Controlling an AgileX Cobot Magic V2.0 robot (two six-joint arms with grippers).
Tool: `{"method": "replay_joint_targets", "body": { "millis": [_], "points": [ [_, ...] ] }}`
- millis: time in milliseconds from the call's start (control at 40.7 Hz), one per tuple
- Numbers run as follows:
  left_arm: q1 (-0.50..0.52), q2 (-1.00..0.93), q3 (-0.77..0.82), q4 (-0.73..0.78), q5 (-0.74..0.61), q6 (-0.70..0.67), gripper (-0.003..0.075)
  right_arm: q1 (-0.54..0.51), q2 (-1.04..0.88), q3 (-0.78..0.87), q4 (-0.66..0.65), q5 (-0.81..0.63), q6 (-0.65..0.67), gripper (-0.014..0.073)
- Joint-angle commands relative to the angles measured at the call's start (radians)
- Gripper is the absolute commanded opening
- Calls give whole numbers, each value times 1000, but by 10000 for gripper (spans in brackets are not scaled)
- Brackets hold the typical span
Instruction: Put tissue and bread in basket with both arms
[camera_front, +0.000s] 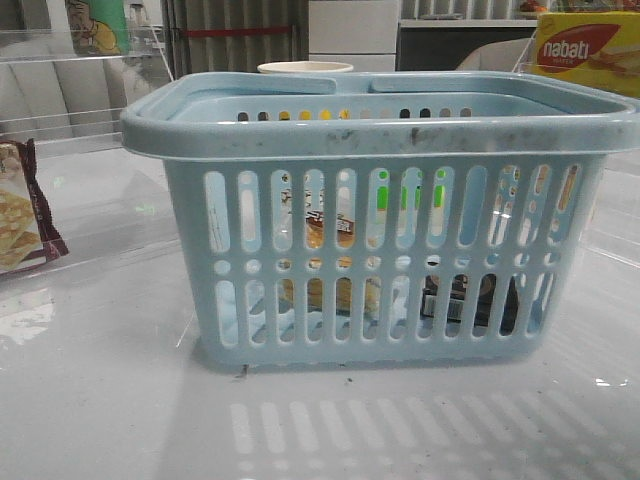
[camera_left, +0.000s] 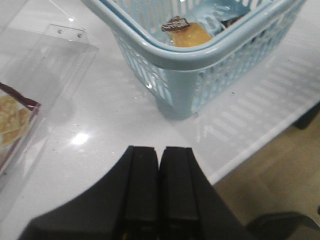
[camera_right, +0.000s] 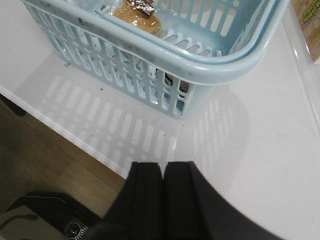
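The basket (camera_front: 380, 130) sits right up front on the white table (camera_front: 100, 400), taking up most of the front view. Through the slots you can see the bread (camera_front: 330, 240) lying inside toward the left-middle, and the tissue (camera_front: 465, 300) low on the basket floor just right of it. The left gripper (camera_left: 159, 165) has its fingers pressed together with nothing between them, hanging near the table edge, well clear of the basket. The right gripper (camera_right: 163, 177) is the same, fingers together and empty. A cracker packet (camera_front: 22, 210) lies off to the left, and a nabati box (camera_front: 590, 50) is far right.
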Motion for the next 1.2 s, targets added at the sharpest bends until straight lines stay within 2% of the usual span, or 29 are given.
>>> {"method": "replay_joint_targets", "body": {
  "millis": [0,172,344,467,688,1180],
  "points": [
    [71,-57,8,26,-165,-18,91,0,-1,-26,-8,-60,-3,57],
    [265,-236,227,24,-499,-18,91,0,-1,-26,-8,-60,-3,57],
    [439,-446,475,-20,-709,-18,91,0,-1,-26,-8,-60,-3,57],
    [527,-553,612,-56,-773,-18,91,0,-1,-26,-8,-60,-3,57],
    [592,-645,758,-81,-902,-18,91,0,-1,-26,-8,-60,-3,57],
    [596,-669,762,-81,-904,-18,91,0,2,-26,-8,-56,-3,57]
  ]
}}
